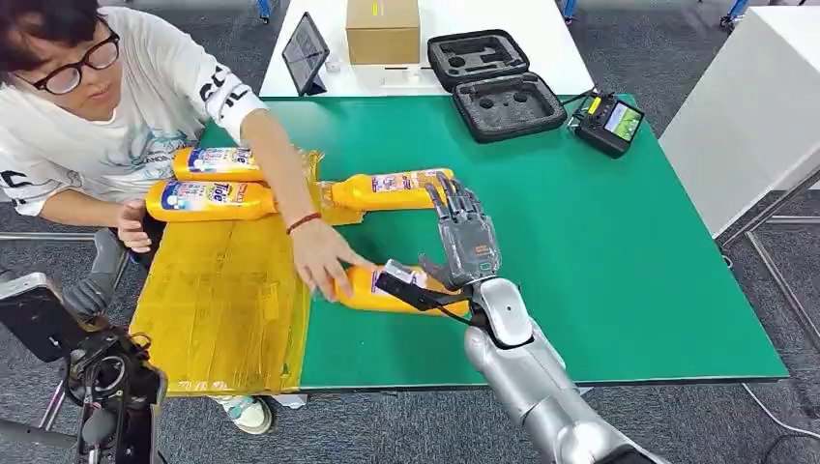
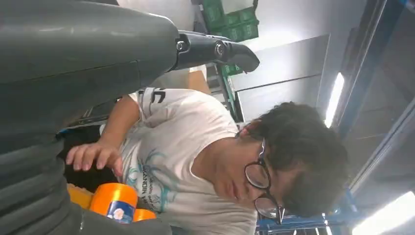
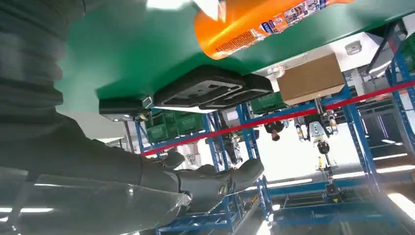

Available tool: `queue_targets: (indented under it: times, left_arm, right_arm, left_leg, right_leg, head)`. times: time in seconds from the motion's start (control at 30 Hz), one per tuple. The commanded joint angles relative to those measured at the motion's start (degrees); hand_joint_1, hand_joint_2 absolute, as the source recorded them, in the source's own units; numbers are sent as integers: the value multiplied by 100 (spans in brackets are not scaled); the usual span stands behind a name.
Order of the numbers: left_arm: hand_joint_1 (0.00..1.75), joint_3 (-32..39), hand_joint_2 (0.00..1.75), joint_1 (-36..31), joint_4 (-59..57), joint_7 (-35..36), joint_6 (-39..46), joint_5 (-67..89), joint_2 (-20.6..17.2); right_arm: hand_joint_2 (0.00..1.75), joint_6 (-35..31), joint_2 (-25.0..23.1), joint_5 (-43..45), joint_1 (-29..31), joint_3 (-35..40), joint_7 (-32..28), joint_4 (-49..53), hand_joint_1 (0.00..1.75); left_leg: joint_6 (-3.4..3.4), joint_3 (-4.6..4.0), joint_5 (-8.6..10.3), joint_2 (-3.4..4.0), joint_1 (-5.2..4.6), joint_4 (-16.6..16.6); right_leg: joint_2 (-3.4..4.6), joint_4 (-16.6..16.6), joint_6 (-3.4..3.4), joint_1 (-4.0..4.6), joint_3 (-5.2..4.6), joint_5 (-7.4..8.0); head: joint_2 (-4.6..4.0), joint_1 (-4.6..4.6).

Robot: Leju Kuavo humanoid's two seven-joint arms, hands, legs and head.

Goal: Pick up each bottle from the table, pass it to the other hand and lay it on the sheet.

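Four orange bottles lie flat on the table. Two bottles point(image 1: 218, 162) point(image 1: 208, 200) rest on the yellow sheet point(image 1: 222, 300) at its far end. A third bottle point(image 1: 387, 189) lies across the sheet's right edge onto the green table point(image 1: 629, 271). The nearest bottle point(image 1: 372, 290) is on the green beside the sheet, with a person's hand point(image 1: 324, 259) on it. My right hand point(image 1: 464, 237) hovers just beyond that bottle, fingers stretched out and holding nothing; its wrist view shows its thumb point(image 3: 215, 181) and an orange bottle point(image 3: 264, 19). My left hand point(image 2: 147, 54) holds nothing, near an orange bottle base point(image 2: 115, 200).
A person point(image 1: 97, 97) leans over the table's left side by the sheet. At the far edge sit a black foam case point(image 1: 493, 82) and a handheld controller point(image 1: 607, 121). Behind, a white table carries a cardboard box point(image 1: 383, 29) and a tablet point(image 1: 306, 53).
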State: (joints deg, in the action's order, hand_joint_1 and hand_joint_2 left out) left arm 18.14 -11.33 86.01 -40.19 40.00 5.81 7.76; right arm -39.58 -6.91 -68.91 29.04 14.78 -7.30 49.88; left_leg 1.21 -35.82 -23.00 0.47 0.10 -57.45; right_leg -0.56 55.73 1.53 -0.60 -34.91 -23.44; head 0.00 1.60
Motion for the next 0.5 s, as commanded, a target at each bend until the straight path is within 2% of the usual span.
queue_targets:
  times: [0.03,0.33,0.43,0.47,0.5]
  left_arm:
    - [0,-64,175,-39,-400,19,0,-126,-15]
    - [0,-114,175,117,-391,19,0,-476,-77]
    - [0,-112,175,125,-408,19,0,-477,-91]
    - [0,-106,175,130,-431,19,-13,-507,-110]
    - [0,-114,175,160,-438,19,-1,-510,-128]
  right_arm:
    - [175,-24,-88,61,148,-147,-85,-168,0]
    - [175,231,-133,324,-21,-22,-231,-72,0]
    - [175,594,-171,547,-8,-20,-295,-149,0]
    - [175,855,-227,792,-3,-50,-391,-173,0]
    - [175,1384,-233,1170,-29,-76,-497,-142,0]
  left_leg:
    - [-5,17,-4,-6,0,5]
    - [-6,20,-7,-4,3,5]
    - [-5,14,-5,-1,3,4]
    - [-8,31,-12,-1,5,5]
    - [-6,19,-7,-4,2,4]
  right_leg:
    - [-1,-2,-4,-1,16,-6]
    - [1,-4,-5,2,20,-8]
    - [3,-4,-5,2,14,-4]
    - [6,-5,-7,4,30,-11]
    - [2,-3,-5,2,19,-7]
  head:
    - [0,0]
    - [0,0]
    - [0,2]
    - [0,0]
    - [0,0]
